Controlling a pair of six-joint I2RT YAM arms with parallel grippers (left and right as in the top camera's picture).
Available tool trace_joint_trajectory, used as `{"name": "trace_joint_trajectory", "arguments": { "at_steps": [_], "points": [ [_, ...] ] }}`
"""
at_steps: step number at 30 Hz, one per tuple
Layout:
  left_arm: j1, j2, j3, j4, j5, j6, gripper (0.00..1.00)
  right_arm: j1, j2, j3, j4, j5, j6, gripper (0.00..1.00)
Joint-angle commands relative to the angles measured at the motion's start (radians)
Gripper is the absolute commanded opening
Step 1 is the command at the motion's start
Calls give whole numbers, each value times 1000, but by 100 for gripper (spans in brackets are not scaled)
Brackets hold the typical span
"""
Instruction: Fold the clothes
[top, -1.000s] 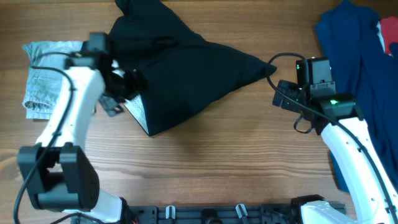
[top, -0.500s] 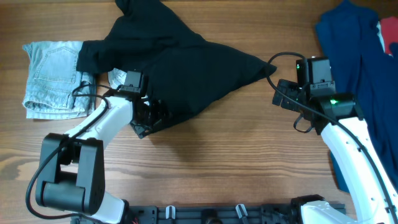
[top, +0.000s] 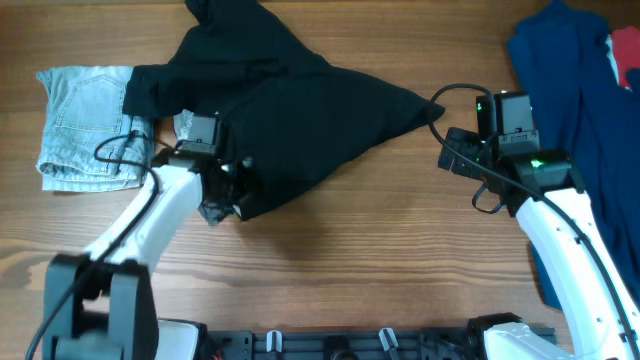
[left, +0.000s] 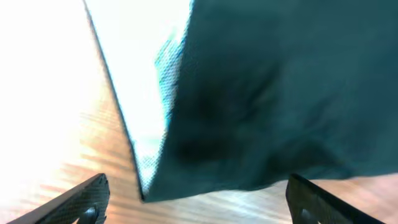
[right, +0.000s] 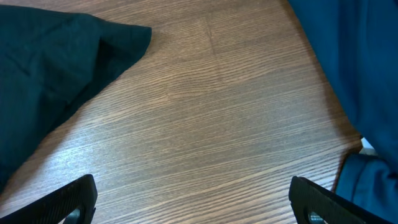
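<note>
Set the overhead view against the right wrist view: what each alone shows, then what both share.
Only overhead: the small light-blue denim piece and the left arm at the lower edge of the large black soft-fabric garment. Only right wrist: the open right claw, its gap empty. Both: that garment's pointed corner, the royal-blue cloth, the wooden table.

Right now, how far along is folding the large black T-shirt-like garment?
Done: nothing neat; the black garment lies rumpled, one edge over the light-blue denim piece. In hand: the open, empty left gripper is at its lower-left corner. The right gripper hangs open over the wooden table. Left: seemingly all the folds.
</note>
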Motion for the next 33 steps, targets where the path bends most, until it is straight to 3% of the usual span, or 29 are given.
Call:
{"name": "trace_joint_trajectory", "arguments": {
  "at_steps": [1, 7, 11, 13, 15, 17, 19, 23, 27, 33],
  "points": [
    [5, -21, -2, 48, -57, 75, 92, -3, 5, 4, -1, -8, 2, 100],
    [5, 63, -4, 73, -40, 64, 92, -3, 5, 4, -10, -8, 2, 100],
    [5, 127, -4, 124, -3, 64, 77, -3, 5, 4, -13, -8, 2, 100],
    [5, 140, -4, 128, 0, 64, 61, -3, 5, 4, -14, -8, 2, 100],
    [5, 141, -4, 130, 31, 64, 15, -3, 5, 4, -13, -8, 2, 100],
    [6, 136, -4, 99, 105, 71, 4, -3, 5, 4, -11, -8, 2, 100],
    [16, 109, -4, -10, 89, 71, 4, -3, 10, 4, 8, -8, -1, 100],
    [150, 3, -4, -250, -103, 64, 4, -4, 75, 4, 69, -115, -102, 100],
    [320, -106, -4, -261, -105, 69, 4, -4, 212, 4, 152, -262, -100, 100],
    [366, -143, -4, -261, -102, 84, 4, -4, 391, 4, 213, -598, 42, 99]
  ]
}}
